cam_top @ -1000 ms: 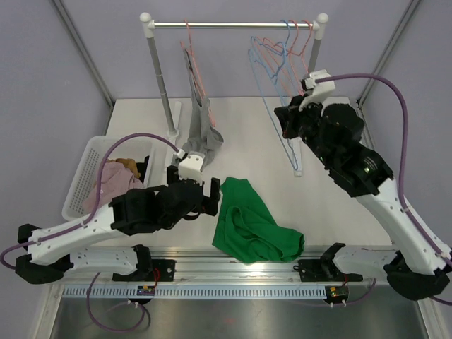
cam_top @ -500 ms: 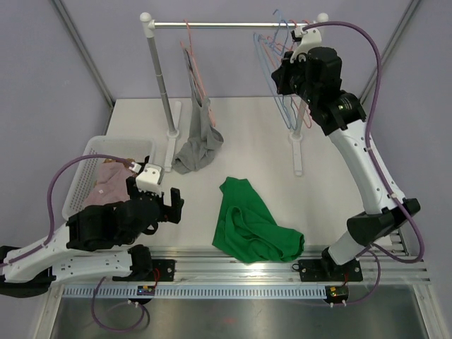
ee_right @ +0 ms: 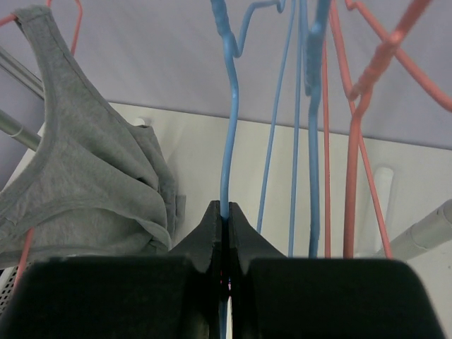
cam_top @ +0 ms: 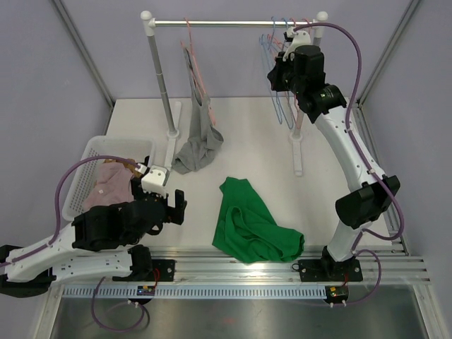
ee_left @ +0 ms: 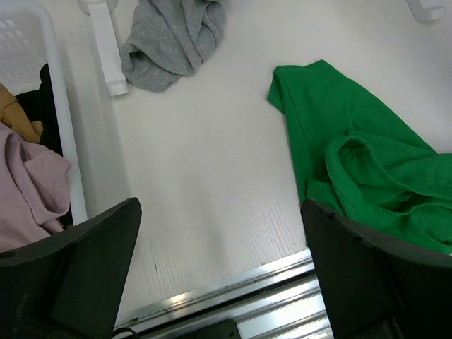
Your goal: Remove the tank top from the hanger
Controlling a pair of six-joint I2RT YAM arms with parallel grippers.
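A grey tank top (cam_top: pixel 199 134) hangs from a pink hanger (cam_top: pixel 191 49) on the rail, its hem bunched on the table; it also shows in the right wrist view (ee_right: pixel 92 176) and the left wrist view (ee_left: pixel 169 42). A green tank top (cam_top: pixel 254 226) lies crumpled on the table (ee_left: pixel 367 162), off any hanger. My right gripper (cam_top: pixel 279 74) is up by the rail's right end, shut (ee_right: pixel 224 208) on the wire of a blue hanger (ee_right: pixel 226 141). Well above the near table, my left gripper (cam_top: pixel 176 205) stands open (ee_left: pixel 220 212) and holds nothing.
The rail (cam_top: pixel 226 25) spans two white posts. More red and blue hangers (cam_top: pixel 289 39) crowd its right end beside the held one. A white basket (cam_top: pixel 81 191) with pink and brown clothes stands at the left, next to my left arm.
My right arm moved across and slightly down to the rail's right end with the blue hanger. My left arm drew back toward the near left, away from the grey tank top.
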